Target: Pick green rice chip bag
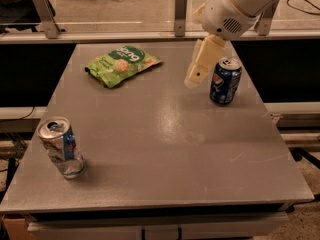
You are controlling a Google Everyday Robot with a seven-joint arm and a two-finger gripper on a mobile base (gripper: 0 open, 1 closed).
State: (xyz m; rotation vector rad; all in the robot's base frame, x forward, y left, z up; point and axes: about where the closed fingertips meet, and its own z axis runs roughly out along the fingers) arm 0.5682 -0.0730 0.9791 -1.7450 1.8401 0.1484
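The green rice chip bag (pixel 121 64) lies flat on the grey table (pixel 160 149) at the far left, logo side up. My gripper (pixel 196 77) hangs from the white arm above the far right part of the table, pointing down. It is to the right of the bag, well apart from it, and just left of a blue soda can (pixel 225 81). Nothing shows in the gripper.
The blue can stands upright at the far right. A crushed silver-and-blue can (pixel 61 146) stands near the front left edge. A rail with metal posts (pixel 181 11) runs behind the table's far edge.
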